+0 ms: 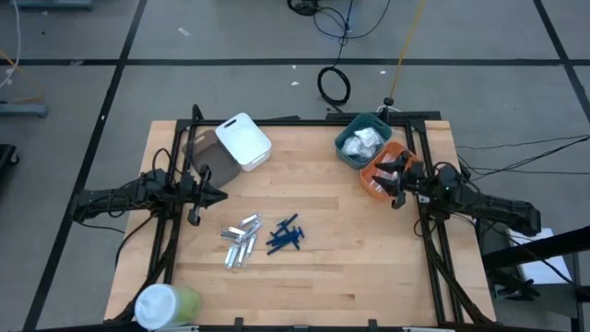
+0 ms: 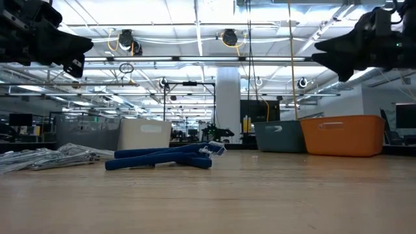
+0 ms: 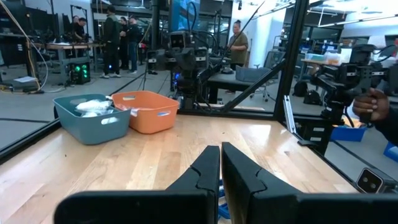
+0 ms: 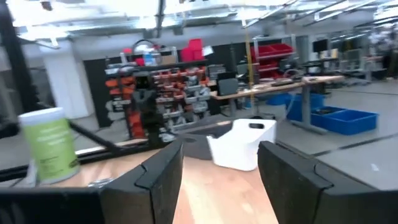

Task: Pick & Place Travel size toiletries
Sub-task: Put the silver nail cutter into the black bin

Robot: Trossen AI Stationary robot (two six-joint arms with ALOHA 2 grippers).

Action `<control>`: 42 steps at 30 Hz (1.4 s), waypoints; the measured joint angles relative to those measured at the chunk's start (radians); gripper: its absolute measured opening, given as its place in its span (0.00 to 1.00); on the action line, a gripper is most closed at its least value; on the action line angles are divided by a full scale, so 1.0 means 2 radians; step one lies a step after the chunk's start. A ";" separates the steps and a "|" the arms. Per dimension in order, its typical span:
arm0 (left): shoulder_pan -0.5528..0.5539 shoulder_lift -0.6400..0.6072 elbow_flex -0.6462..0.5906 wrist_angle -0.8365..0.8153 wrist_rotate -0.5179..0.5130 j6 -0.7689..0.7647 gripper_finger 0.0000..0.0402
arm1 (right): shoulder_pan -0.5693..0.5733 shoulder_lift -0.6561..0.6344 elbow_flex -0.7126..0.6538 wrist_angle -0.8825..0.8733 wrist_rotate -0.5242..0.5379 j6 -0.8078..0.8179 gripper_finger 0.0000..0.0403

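Several small silver tubes (image 1: 240, 242) lie in a loose heap on the table, with a cluster of dark blue sticks (image 1: 286, 234) just to their right; the low view shows the tubes (image 2: 45, 158) and the sticks (image 2: 166, 158) flat on the wood. White packets (image 1: 361, 140) fill the teal bin (image 1: 355, 124). My left gripper (image 1: 221, 196) hovers shut above the table, left of and beyond the heap, and its wrist view (image 3: 220, 163) shows the fingers closed. My right gripper (image 1: 395, 192) hangs part open and empty over the orange bin (image 1: 373, 182), with a moderate finger gap (image 4: 221, 165).
A white bin (image 1: 244, 140) stands at the far left of the table. The teal and orange bins are at the far right. A white-lidded green cup (image 1: 166, 304) sits at the near left corner. Black frame rails (image 1: 166, 249) run along both sides. People stand in the room beyond.
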 joint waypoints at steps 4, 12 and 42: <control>0.000 0.000 0.000 0.000 0.000 0.000 0.04 | 0.039 0.000 0.000 -0.002 0.001 0.000 0.49; 0.000 0.000 0.000 0.000 0.000 0.000 0.04 | 0.118 0.000 -0.001 0.003 0.002 -0.019 0.48; 0.000 0.000 0.000 0.000 0.000 0.000 0.04 | 0.207 0.000 -0.002 -0.077 0.080 -0.050 0.49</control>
